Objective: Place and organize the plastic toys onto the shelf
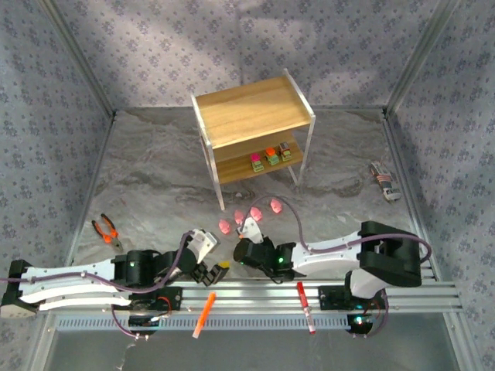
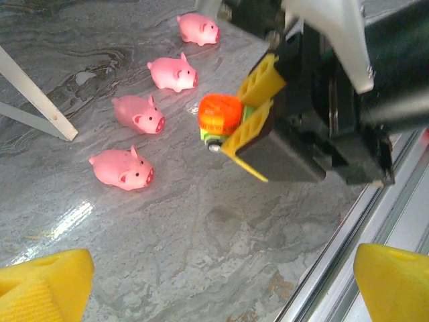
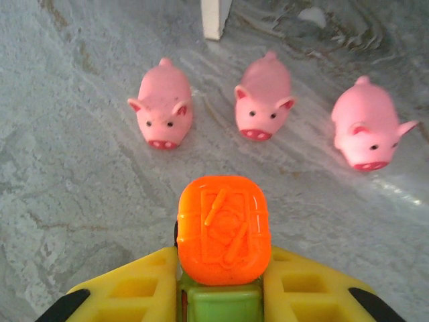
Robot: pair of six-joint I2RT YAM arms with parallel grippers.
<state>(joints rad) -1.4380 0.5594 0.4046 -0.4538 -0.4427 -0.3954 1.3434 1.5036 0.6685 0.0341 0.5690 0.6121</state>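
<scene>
The orange-topped toy (image 3: pixel 223 228) is clamped by the jaws of the right gripper (image 2: pixel 249 121) beside the pink pigs (image 3: pixel 267 100) on the worktop (image 2: pixel 201 235), presumably to be stood with the three similar toys (image 1: pixel 271 157) on the lower tier of the shelf (image 1: pixel 251 116), while the jaws of the left gripper (image 2: pixel 218 285) are spread wide and empty.

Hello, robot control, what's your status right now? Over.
Left gripper open. Right gripper shut on the orange-topped toy. Four pink pigs stand between it and the shelf. Three toys on its lower tier.

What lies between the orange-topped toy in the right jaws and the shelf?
Three pink pigs in a row, before the shelf leg, in the right wrist view.
</scene>
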